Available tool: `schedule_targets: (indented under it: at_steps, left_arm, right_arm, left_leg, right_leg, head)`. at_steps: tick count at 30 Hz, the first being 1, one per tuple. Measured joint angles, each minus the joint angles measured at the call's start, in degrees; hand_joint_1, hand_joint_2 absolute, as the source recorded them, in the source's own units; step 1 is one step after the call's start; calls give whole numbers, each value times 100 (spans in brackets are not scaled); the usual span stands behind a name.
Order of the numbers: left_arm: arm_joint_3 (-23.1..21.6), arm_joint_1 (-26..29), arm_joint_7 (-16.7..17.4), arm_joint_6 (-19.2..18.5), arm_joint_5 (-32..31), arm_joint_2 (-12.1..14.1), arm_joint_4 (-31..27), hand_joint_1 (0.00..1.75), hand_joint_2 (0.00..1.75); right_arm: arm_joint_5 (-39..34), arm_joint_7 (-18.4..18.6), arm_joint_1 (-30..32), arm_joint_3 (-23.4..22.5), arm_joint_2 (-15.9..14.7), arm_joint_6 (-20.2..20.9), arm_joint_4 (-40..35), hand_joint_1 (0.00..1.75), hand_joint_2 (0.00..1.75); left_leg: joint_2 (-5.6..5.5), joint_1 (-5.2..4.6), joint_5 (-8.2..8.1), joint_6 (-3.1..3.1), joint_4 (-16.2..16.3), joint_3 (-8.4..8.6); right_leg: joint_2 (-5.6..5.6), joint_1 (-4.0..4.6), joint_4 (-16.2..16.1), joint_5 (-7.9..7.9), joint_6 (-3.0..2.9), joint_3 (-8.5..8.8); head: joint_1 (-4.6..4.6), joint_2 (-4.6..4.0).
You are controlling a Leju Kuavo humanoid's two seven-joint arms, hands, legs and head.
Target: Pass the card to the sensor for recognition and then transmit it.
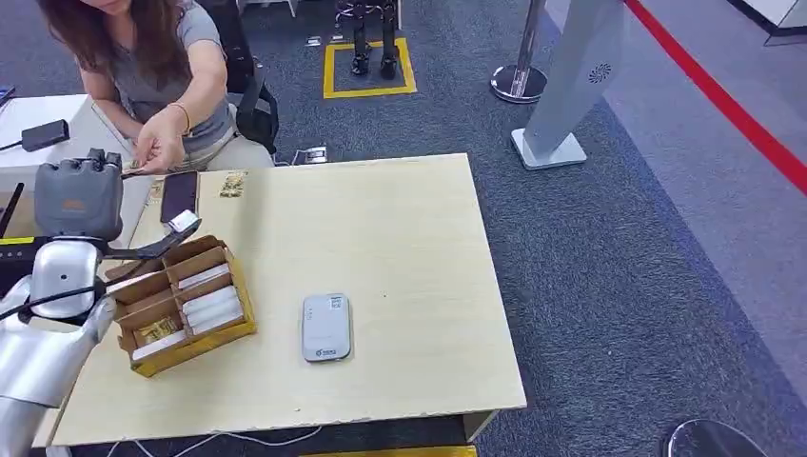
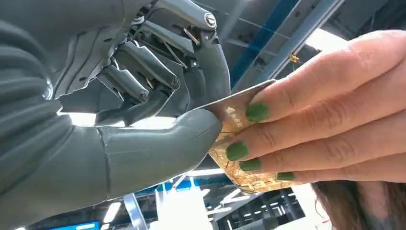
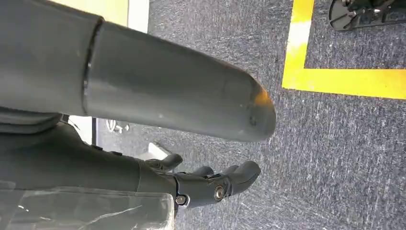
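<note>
Left wrist view shows your left hand pinching the thin, stiff gold card (slippery, grip its flat faces) alongside green-nailed fingers.

A pale wooden counter on grey carpet carries a compartmented cardboard box of cards, a white card reader, a dark phone and a patterned card.
</note>
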Motion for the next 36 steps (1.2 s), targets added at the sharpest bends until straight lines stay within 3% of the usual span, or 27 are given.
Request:
schedule_targets:
  at_steps: [1, 2, 13, 17, 23, 26, 30, 36]
  left_arm:
    - [-9, -2, -2, 0, 0, -2, 15, 154, 175]
    - [-20, -3, -4, 0, 0, -4, 22, 0, 175]
    - [-28, 66, -153, 413, 0, -66, 85, 0, 175]
    - [436, 423, -892, 400, 7, -362, -471, 0, 175]
    - [1135, 761, -1493, 271, 368, -831, -1279, 0, 175]
    - [1427, 1037, -1889, -45, 1417, -1128, -1913, 0, 175]
    - [1661, 1394, -2431, -646, 3443, -1436, -2643, 0, 175]
    - [2107, 2168, -3172, -1983, 7270, -1589, -3344, 0, 175]
  right_arm:
    - [-2, 0, 0, -2, 2, 2, 0, 0, 0]
    - [-4, 0, 0, 0, 4, 7, 0, 0, 0]
    - [-100, -53, 0, -2, 11, -35, 0, 0, 0]
    - [-140, -50, 6, -6, 11, -35, -2, 0, 0]
    - [-210, -50, 27, -20, 11, -31, -2, 0, 0]
    - [-290, -44, 30, -59, 11, -31, -2, 0, 0]
    - [-400, -44, 39, -140, 11, -33, -7, 0, 0]
    - [-509, -79, 62, -275, 11, -39, -9, 0, 0]
  left_leg:
    - [2, 0, 0, 0, 0, 0]
    - [3, 0, 0, 0, 0, 0]
    - [1, -1, 0, 0, 0, -2]
    - [-3, -1, 0, 0, 0, -4]
    - [-4, -2, -1, 1, 0, -5]
    - [-3, -1, -2, 1, 0, -6]
    - [-3, -1, -3, 3, 0, -8]
    - [-2, 0, -5, 2, -1, -6]
  right_leg:
    - [2, 0, 0, 0, 0, -1]
    - [3, 0, 0, 0, 0, -1]
    - [-1, 0, 0, 0, 0, 0]
    - [-2, 0, 0, 0, 0, 0]
    - [-5, -1, -2, -1, 1, 0]
    - [-5, -1, -2, -1, 1, 0]
    - [-5, -1, -2, -1, 1, 0]
    - [-3, 0, -1, -3, 1, 0]
  head:
    - [0, 0]
    - [-2, 0]
    - [0, 0]
    - [2, 0]
    - [2, 0]
    - [2, 0]
    - [2, 0]
    - [0, 0]
